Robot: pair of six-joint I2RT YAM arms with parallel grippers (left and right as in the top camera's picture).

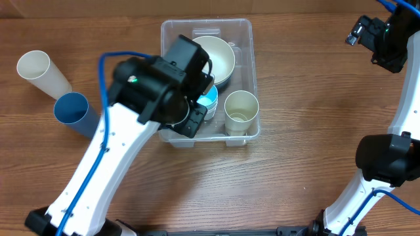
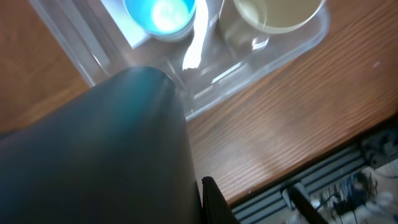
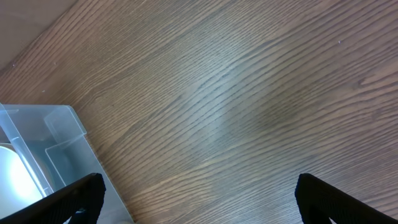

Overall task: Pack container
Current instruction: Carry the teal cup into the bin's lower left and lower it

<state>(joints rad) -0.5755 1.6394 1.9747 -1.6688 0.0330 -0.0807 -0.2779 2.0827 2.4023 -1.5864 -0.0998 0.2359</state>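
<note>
The clear container (image 1: 246, 33) stands mid-table, holding a white bowl (image 1: 220, 59), a light blue cup (image 1: 210, 98) and a cream cup (image 1: 241, 110). My left gripper (image 1: 190, 118) hangs over its front left corner, shut on a dark teal vessel (image 2: 112, 149) that fills most of the left wrist view. One finger (image 2: 214, 202) presses against the vessel's side. The light blue cup (image 2: 160, 15) and cream cup (image 2: 280, 12) show through the container's open top below. My right gripper (image 1: 377, 39) is far off at the back right, open over bare wood (image 3: 199, 205).
A cream cup (image 1: 39, 71) and a blue cup (image 1: 77, 113) stand upright at the left of the table. The right wrist view catches one corner of the container (image 3: 59, 140). The table's front edge (image 2: 323, 162) runs just beyond the container.
</note>
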